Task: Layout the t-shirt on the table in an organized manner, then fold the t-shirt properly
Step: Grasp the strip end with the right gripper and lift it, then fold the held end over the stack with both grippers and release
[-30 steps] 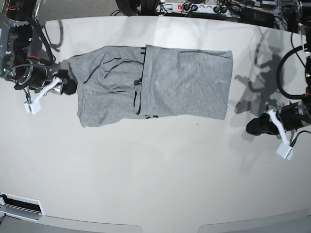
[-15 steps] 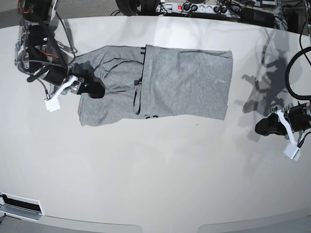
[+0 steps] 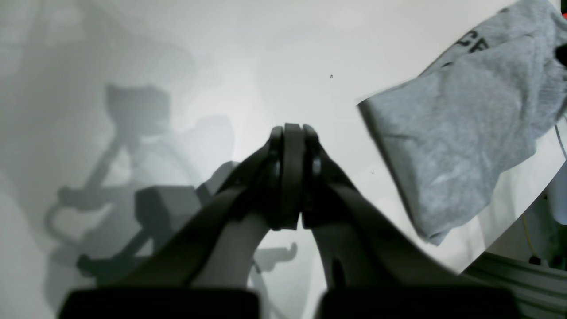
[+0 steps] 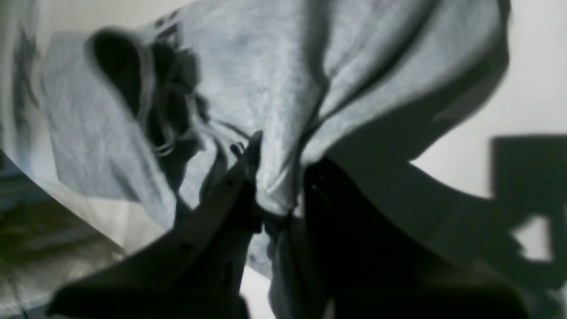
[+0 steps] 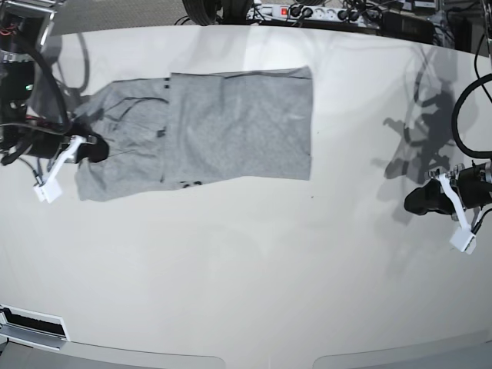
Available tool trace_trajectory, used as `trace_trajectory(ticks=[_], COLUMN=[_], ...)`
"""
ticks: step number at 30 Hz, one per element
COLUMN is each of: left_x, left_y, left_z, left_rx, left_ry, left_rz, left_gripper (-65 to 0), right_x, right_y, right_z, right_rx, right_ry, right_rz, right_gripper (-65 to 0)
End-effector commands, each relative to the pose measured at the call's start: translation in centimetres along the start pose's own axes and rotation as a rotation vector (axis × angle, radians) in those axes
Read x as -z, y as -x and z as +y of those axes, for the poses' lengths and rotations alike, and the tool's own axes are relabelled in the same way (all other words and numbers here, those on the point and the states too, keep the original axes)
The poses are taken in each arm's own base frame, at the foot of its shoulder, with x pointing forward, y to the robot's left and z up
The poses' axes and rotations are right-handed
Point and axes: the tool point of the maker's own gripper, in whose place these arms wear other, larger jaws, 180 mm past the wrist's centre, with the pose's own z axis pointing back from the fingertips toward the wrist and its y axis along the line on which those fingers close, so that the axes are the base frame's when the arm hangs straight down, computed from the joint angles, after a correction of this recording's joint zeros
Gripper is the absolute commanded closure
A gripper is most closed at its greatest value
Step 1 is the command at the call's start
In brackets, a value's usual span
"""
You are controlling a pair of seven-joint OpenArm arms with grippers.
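T-shirt (image 5: 231, 123) dragged sideways, glossy table (image 5: 246, 277)

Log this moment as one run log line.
right gripper: shut on t-shirt edge | left gripper: shut, empty, away from the shirt | t-shirt: partly folded on table

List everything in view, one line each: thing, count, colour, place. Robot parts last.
t-shirt: one, heather grey with black lettering, partly folded, on the far half of the table toward the base view's left.
table: one, glossy off-white, filling the view.
power strip: one, white, behind the far edge.
right gripper: one, black, jaws pinching the t-shirt's edge.
left gripper: one, black, jaws shut on nothing, over bare table.
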Motion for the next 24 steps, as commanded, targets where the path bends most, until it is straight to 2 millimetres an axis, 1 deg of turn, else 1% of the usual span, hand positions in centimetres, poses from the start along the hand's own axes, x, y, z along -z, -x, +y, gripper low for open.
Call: trace_trajectory(ticks=[1,5,8,12,14,16,19,21,24], left_x=[-0.9,-0.9,-0.9,-0.9,-0.9,-0.9,-0.9,-0.9,-0.9], left_y=[-1.9,-1.9,-1.9,-1.9,-1.9,-2.0,-2.1,-2.1,-2.1], left_z=[0.4,0.4,0.4,0.4,0.4,0.3,0.3,0.3,0.3], left_rx=[0.028,0.028,0.028,0.028,0.028,0.027,0.026,0.026,0.026], left_ry=[-0.011,-0.011,-0.011,-0.011,-0.011,-0.009,-0.008,-0.008,-0.008], left_rz=[-0.047,-0.047,-0.047,-0.047,-0.048,-0.053,-0.057,-0.057,-0.057], left_gripper=[0.0,0.0,0.0,0.0,0.0,0.0,0.0,0.0,0.0], right_x=[-1.3,-3.7,-5.4,-7.9,-8.7,-8.9,-8.7,-8.2,-6.8], right_y=[-1.3,-1.8,-2.8,-4.3,-5.0,-5.8,-6.6,-7.0,-7.2], right_z=[0.2,1.5,3.5,5.8,7.1,9.3,13.6,16.4,20.2], right_rx=[-0.054,-0.19,-0.295,-0.397,-0.423,-0.442,-0.447,-0.438,-0.419], right_ry=[0.013,0.067,0.1,0.19,0.221,0.203,0.094,-0.009,-0.145], right_rz=[-0.028,-0.031,-0.069,-0.122,-0.162,-0.218,-0.323,-0.393,-0.457], right_gripper=[0.0,0.0,0.0,0.0,0.0,0.0,0.0,0.0,0.0])
